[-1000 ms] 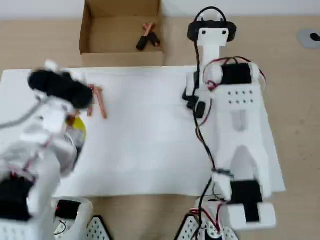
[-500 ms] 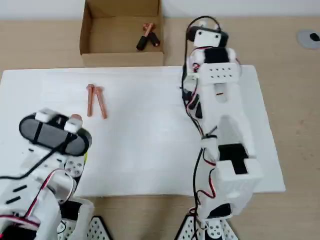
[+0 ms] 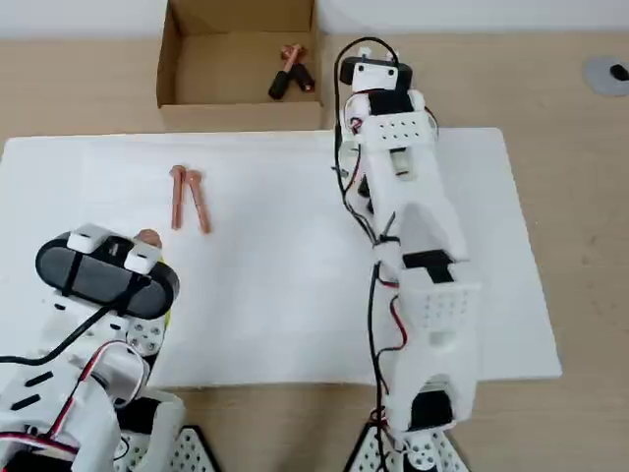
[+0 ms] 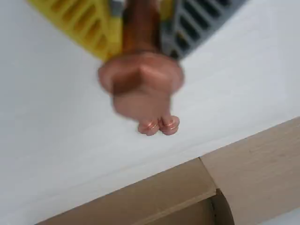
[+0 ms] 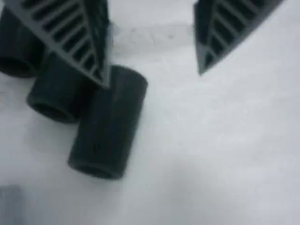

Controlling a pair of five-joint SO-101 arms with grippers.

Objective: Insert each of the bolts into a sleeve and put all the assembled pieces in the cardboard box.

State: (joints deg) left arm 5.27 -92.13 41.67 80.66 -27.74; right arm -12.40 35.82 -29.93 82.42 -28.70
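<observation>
— At the near left of the white sheet (image 3: 295,295), what have you got?
— My left gripper (image 4: 140,23) is clamped on a copper bolt (image 4: 140,79), head pointing outward. Two loose bolts (image 3: 187,199) lie side by side farther up the sheet.
— And the right?
— My right gripper (image 5: 152,75) hangs with fingers spread wide over dark sleeves (image 5: 108,129) lying on the sheet. That arm stands beside the cardboard box (image 3: 177,69), which holds assembled pieces (image 3: 292,71).
</observation>
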